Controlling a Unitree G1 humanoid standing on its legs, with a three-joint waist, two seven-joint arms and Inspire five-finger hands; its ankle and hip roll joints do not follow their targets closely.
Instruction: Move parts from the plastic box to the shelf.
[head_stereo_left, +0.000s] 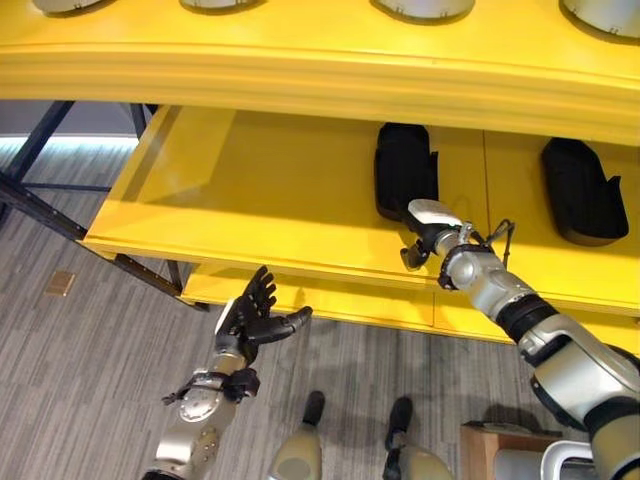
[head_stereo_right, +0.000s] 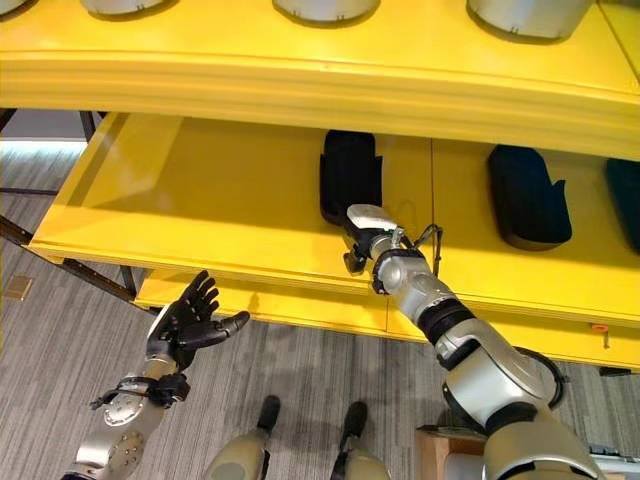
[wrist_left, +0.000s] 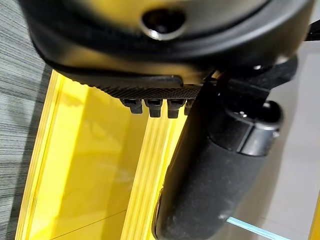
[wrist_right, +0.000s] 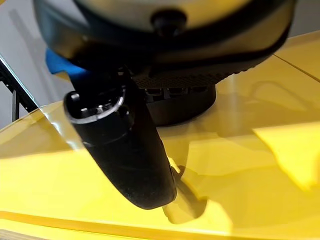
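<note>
Three black parts (head_stereo_right: 350, 172) on yellow shelf (head_stereo_right: 200, 200); right hand (head_stereo_right: 362, 232) at front edge, grip unclear; left hand (head_stereo_right: 185, 318) fingers spread.

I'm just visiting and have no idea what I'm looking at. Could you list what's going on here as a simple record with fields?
Setting: yellow shelf with several levels
Right hand: reaching onto the middle level, at the near end of a black part; its fingers are hidden, so a hold cannot be confirmed
Left hand: open, empty, raised in front of the shelf, over the floor
Other items: second black part further right on the same level; grey round objects on the top level
</note>
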